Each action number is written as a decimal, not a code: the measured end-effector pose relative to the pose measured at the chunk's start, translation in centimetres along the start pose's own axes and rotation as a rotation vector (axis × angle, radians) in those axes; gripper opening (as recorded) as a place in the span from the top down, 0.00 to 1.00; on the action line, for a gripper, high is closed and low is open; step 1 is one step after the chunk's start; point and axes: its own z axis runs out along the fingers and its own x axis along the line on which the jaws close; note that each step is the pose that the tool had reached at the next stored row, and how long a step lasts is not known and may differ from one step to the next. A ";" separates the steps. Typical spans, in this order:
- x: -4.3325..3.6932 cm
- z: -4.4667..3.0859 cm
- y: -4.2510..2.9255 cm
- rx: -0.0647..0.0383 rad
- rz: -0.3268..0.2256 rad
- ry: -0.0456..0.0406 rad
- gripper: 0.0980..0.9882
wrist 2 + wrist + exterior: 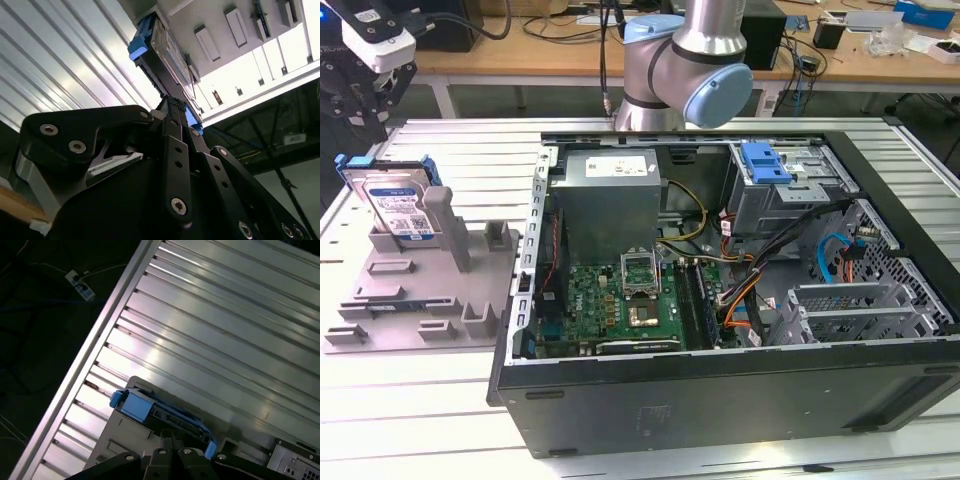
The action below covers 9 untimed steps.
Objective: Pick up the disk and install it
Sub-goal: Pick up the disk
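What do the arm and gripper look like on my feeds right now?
In the exterior view the arm is a silver-grey tube with rounded joints and light blue caps; a black cable runs beside it. The gripper, in the second wrist view, is matte black: flat linkage bars and a bulky rounded housing, dotted with silver screw heads.

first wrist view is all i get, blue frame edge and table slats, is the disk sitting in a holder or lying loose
Observer: In the exterior view the disk stands upright in a slot of a grey fixture, label facing out.
Operator: ok and where's the pc from there
Observer: The open computer case lies beside the fixture, on the exterior view's right. Its grey cage with a blue latch sits at the case's far side.
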 end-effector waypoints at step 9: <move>-0.13 0.05 0.27 0.009 -0.196 0.0258 0.63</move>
